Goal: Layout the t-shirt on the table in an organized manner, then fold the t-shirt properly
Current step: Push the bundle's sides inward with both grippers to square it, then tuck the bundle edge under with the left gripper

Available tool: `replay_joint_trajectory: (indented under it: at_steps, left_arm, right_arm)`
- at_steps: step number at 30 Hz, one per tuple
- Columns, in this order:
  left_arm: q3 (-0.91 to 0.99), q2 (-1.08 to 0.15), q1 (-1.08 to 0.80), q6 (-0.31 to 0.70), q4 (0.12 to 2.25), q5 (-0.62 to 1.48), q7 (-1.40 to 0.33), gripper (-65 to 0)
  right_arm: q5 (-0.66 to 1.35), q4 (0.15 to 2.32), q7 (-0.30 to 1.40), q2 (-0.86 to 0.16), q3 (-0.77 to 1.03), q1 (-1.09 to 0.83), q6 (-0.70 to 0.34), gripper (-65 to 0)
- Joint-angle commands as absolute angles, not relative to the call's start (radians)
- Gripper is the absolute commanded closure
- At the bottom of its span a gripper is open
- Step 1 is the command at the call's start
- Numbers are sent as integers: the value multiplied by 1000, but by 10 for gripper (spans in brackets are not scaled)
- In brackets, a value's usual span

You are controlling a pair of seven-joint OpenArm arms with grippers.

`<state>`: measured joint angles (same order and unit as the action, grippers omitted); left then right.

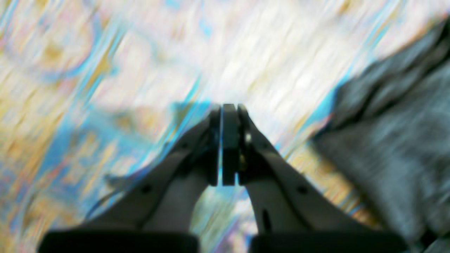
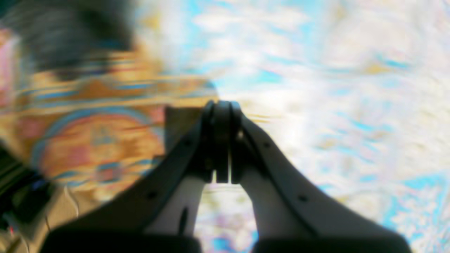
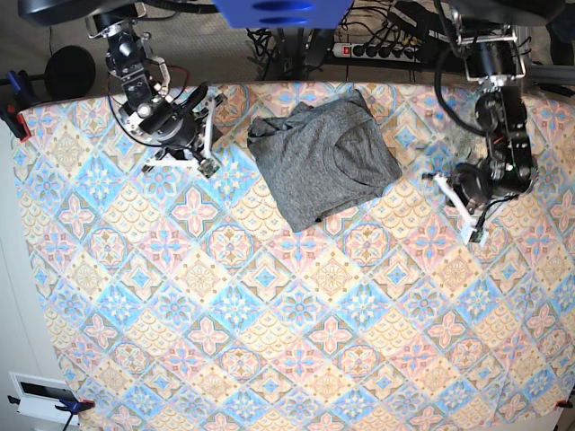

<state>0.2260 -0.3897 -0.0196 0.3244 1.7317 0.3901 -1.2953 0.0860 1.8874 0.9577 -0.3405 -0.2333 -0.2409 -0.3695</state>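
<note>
The dark-grey t-shirt (image 3: 319,162) lies as a compact folded bundle at the far middle of the table (image 3: 269,341), which is covered in a diamond-tile cloth. My left gripper (image 3: 476,235) hovers over the cloth to the shirt's right, shut and empty. In the blurred left wrist view its jaws (image 1: 228,107) are pressed together, with the t-shirt (image 1: 393,140) off to the right. My right gripper (image 3: 208,167) sits to the shirt's left, also shut on nothing. The right wrist view shows that gripper (image 2: 221,103) shut, and the t-shirt (image 2: 70,35) as a dark blur at top left.
Beyond the table's far edge are a power strip and cables (image 3: 377,45). A clamp (image 3: 16,112) grips the cloth at the far left corner. A white box (image 3: 40,395) sits off the near left edge.
</note>
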Motion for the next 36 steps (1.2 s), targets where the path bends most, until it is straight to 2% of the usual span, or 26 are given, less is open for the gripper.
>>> replay_joint_trajectory:
  at_steps: [1, 7, 14, 19, 28, 36]
  left_arm:
    - [208, -406, -21, 328, 1776, 406, -1280, 0]
    - [134, -418, -145, 329, 1877, 406, -1280, 0]
    - [-143, -432, -208, 329, 1897, 407, -1316, 0]
    - [-268, -432, -206, 329, 1899, 407, -1325, 0]
    - [-348, -438, -208, 329, 1899, 440, -1326, 0]
    - [-341, -464, -189, 320, 1893, 464, -1320, 0]
  right_arm:
    - [99, 1891, 947, -344, -222, -231, -372, 0]
    - [99, 1882, 946, -343, -286, -117, -372, 0]
    - [99, 1882, 946, -340, -302, -105, -372, 0]
    - [99, 1882, 944, -340, -302, -105, -372, 0]
    - [99, 1882, 938, -338, -302, -105, -372, 0]
    - [99, 1882, 825, -338, -300, -105, -372, 0]
